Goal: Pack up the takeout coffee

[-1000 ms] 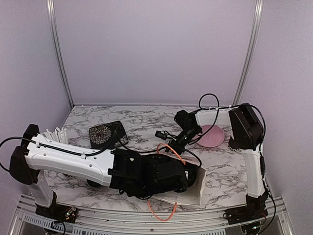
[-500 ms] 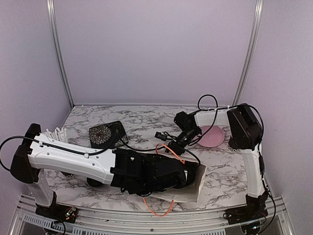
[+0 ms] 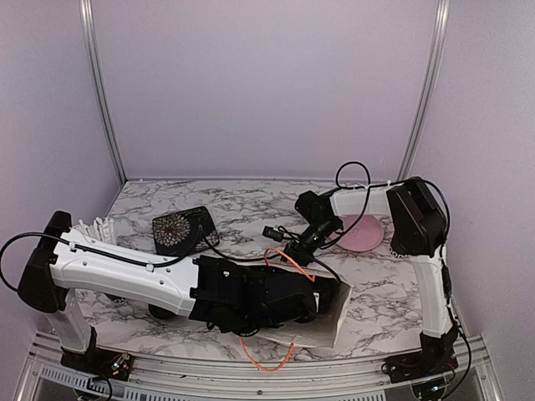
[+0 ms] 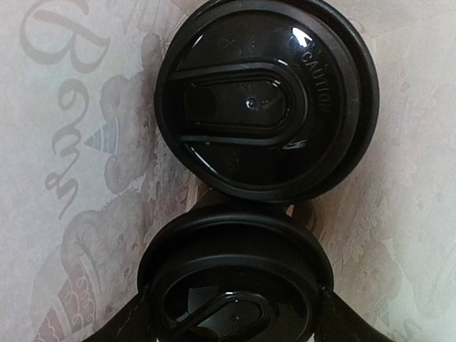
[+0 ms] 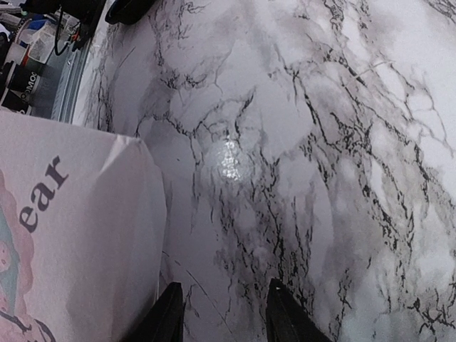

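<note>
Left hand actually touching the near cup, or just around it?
Touching. The left wrist view shows the left hand with both fingers tight against the rim of the near cup, no gap either side.

A robotics lab cell: plain lilac walls [image 3: 267, 83], aluminium frame posts [image 3: 99, 92], marble-print table [image 3: 251, 200].

marble table [image 3: 251, 200], paper bag [image 3: 333, 322], pink plate [image 3: 365, 234]

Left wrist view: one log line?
left claw: grips near cup in paper bag | far cup: already inside, lidded | right claw: open, over table
</note>
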`<state>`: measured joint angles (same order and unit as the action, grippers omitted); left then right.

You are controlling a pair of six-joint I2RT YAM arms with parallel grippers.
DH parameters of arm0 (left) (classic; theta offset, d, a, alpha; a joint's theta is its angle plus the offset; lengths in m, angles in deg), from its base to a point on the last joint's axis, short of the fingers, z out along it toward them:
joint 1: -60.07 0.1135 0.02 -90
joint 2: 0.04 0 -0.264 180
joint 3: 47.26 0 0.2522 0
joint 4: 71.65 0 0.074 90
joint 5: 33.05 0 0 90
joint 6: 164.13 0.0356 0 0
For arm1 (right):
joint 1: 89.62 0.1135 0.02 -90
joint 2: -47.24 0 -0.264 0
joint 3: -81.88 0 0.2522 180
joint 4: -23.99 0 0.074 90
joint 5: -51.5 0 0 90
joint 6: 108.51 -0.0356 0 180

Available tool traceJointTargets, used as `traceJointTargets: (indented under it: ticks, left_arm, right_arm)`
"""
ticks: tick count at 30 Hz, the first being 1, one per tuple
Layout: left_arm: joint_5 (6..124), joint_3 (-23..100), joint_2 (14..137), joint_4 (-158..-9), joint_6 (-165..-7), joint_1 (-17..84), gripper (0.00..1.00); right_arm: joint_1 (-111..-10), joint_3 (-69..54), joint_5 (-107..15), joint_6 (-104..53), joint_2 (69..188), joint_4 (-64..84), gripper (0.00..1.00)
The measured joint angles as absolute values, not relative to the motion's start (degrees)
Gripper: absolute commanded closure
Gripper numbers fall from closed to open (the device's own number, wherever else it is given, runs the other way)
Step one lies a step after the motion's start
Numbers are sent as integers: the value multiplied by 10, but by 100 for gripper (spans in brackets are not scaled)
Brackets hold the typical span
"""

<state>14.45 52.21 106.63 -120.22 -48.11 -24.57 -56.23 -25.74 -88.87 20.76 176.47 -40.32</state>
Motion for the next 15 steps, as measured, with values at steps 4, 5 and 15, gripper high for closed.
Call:
traceJointTargets:
  ticks: [4,5,15]
  left_arm:
    - [144,517,1066,-1198,-481,-245,57]
    - [145,515,1066,-1197,-481,-245,57]
    - [150,509,1058,-1197,-482,-242,58]
  right_arm:
    - [-560,-258,-891,210,1765,-407,62]
    - [-560,-258,-892,212,1765,-408,62]
    - [-558,-257,-869,200,1765,-392,62]
